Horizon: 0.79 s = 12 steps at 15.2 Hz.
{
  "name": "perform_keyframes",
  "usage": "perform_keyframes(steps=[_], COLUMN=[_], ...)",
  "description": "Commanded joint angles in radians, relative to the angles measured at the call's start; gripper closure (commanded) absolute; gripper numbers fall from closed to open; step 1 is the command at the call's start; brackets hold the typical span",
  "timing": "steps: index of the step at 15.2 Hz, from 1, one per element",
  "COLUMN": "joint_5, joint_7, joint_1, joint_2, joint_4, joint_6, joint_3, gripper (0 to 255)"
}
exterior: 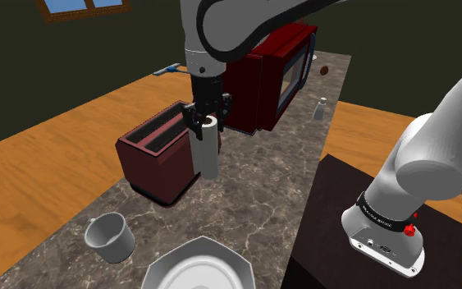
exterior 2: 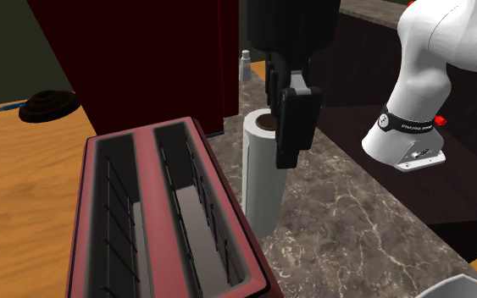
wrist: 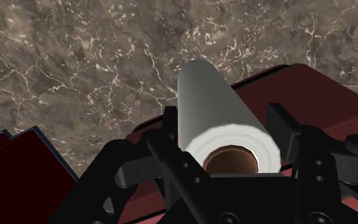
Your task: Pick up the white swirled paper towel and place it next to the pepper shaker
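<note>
Towel roll (wrist: 212, 102) stands between parted fingers (wrist: 280, 127) of end effector (wrist: 225, 121) — beside toaster (exterior: 157, 152).

The dark red two-slot toaster (exterior: 159, 156) stands just beside the upright white paper roll (exterior: 209, 152), on the shoulder view's left. Behind it looms a big dark red microwave (exterior: 274, 74). Toward the small grey shaker (exterior: 320, 108) the brown marbled counter (exterior: 262, 189) lies open. The grey cup (exterior: 111, 236) and white octagonal plate (exterior: 200, 267) sit well apart.

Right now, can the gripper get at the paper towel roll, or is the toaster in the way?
Likely yes: the gripper sits astride the top of the upright paper towel roll; the toaster stands close beside, not between.
</note>
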Motion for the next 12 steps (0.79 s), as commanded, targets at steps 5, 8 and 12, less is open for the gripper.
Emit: perform_keyframes(steps=[5,8,12], joint_5=[0.004,0.005,0.004], joint_7=[0.002,0.003,0.005], joint_1=[-0.001,-0.002,-0.004], joint_2=[-0.023,-0.031,-0.038], joint_4=[0.06,0.092,0.139], joint_6=[-0.082,-0.122,-0.175], joint_3=[-0.005,-0.008,-0.011], gripper=[255,255,255])
